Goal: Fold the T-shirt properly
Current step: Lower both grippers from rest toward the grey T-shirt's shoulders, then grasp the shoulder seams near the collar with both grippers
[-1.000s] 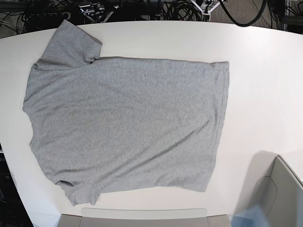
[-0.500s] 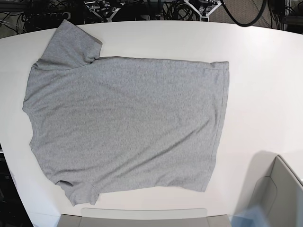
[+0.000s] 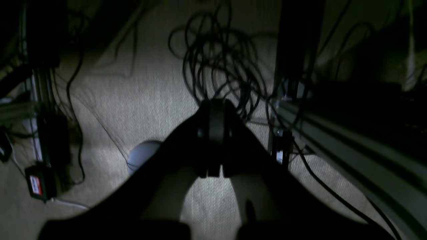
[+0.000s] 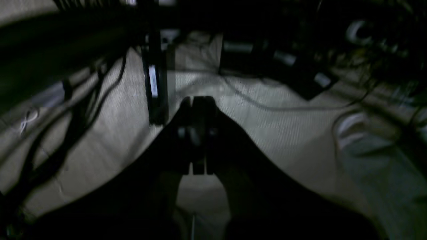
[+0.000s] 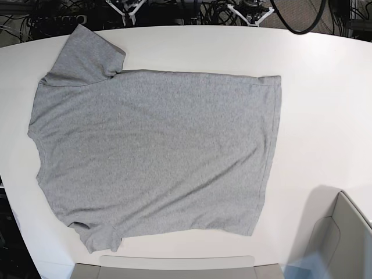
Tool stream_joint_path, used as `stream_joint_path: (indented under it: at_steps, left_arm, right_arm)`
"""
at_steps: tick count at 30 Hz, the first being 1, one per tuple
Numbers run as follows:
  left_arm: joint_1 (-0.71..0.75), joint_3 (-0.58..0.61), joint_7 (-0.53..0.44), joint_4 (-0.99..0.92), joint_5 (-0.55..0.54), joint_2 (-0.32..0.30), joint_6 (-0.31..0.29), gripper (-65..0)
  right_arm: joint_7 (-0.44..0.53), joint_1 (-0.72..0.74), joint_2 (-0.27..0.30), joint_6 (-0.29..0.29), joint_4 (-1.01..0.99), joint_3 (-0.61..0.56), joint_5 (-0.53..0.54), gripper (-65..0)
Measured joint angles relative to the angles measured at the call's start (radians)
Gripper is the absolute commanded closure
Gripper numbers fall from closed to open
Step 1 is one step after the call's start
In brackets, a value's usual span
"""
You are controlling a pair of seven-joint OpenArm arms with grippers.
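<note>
White worktop (image 5: 325,87) fills the base view, and the T-shirt (image 5: 157,151) lies spread flat on it, left of centre. It is heather grey, plain side up, with shallow diagonal wrinkles. Its long axis runs left to right: collar and both short sleeves toward the left edge, straight hem toward the right. Both wrist views look down at a dim carpeted floor (image 3: 150,96) strewn with cables (image 3: 220,60). The left gripper (image 3: 215,140) and right gripper (image 4: 196,133) each show fingers pressed together, holding nothing.
</note>
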Motion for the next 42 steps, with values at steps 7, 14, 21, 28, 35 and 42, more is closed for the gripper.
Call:
stream_joint_path:
  at_steps: [7, 14, 21, 28, 35, 42]
  left_arm:
    - [0.035, 0.0, 0.003, 0.061, 0.0, -0.002, 0.0, -0.1]
    - [0.203, 0.0, 0.004, 0.329, 0.0, 0.014, 0.005, -0.1]
    - [0.372, 0.0, 0.014, 0.518, 0.0, 0.011, 0.008, -0.1]
    - [0.542, 0.0, 0.036, 0.843, 0.0, -0.007, 0.008, -0.1]
    - [0.604, -0.143, 0.118, 1.023, 0.0, -0.002, -0.008, -0.2]
    - [0.624, -0.255, 0.134, 1.246, 0.0, 0.012, 0.005, -0.1]
  right_arm:
    - [0.009, -0.003, 0.01, 0.0, 0.022, 0.0, 0.001, -0.3]
    - [-0.001, -0.174, 0.037, -0.002, 0.311, -0.003, -0.001, -0.3]
    - [-0.01, -0.372, 0.116, 0.002, 0.575, -0.005, -0.002, -0.3]
    - [-0.013, -0.657, 0.241, 0.001, 0.983, 0.006, 0.088, -0.3]
    - [-0.012, -0.845, 0.326, -0.002, 1.295, 0.229, 0.323, -0.3]
    - [-0.023, -0.82, 0.324, 0.005, 1.517, 0.424, 0.325, -0.3]
